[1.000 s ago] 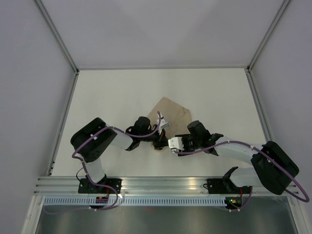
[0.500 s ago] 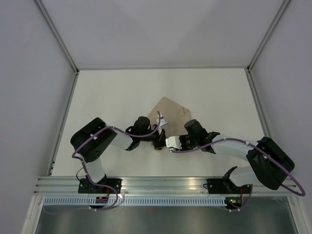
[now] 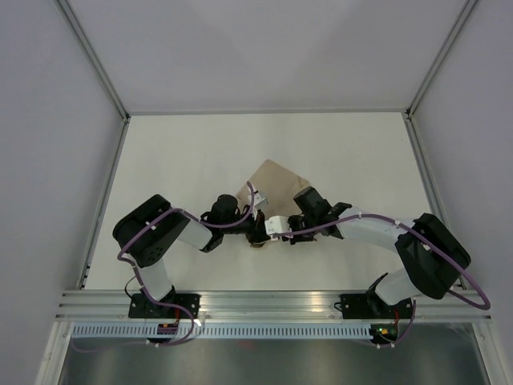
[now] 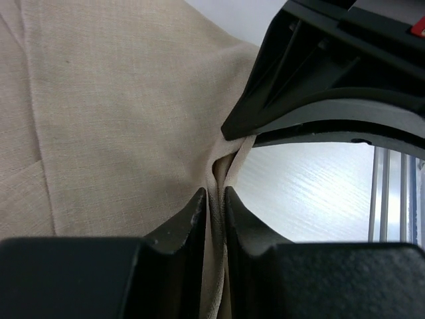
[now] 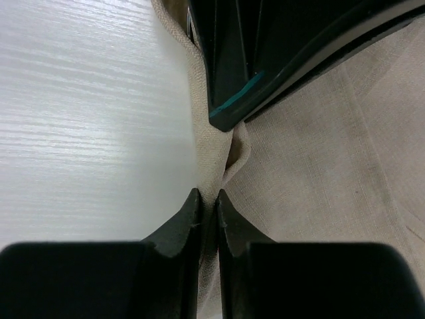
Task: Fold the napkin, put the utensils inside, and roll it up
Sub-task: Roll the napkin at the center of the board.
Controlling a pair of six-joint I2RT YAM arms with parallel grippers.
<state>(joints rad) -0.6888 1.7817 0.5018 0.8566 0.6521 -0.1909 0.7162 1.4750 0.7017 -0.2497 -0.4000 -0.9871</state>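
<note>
Since both arms converged on one spot, the hold read as a shared pinch for the folding step. The napkin lay near the middle of the table, already partly folded into an angular shape, its far part flat.

At its near edge the cloth was gathered into a thin raised ridge. The left gripper had its jaws drawn nearly together with that ridge clamped between the fingertips. The right gripper faced it from the right and was likewise closed on the same ridge, just beside the left one, the two almost touching.

Judgement: gripping the edge at two adjacent points would let the arms lift and carry it over without the thin cloth sagging or slipping from a single pinch. Both grips looked shallow, on the very edge, so slip remains a risk.

The utensils were not visible in any view, so I could not tell where they were. Placing and rolling were presumably not yet started.

Compared with one second earlier:
- The right arm had moved slightly left, its gripper staying right beside the left gripper.
- The right jaws had gone from wide apart to closed on the cloth.
- The left arm's wrist had drawn a little to the left.
- The napkin's visible outline looked unchanged.
</note>
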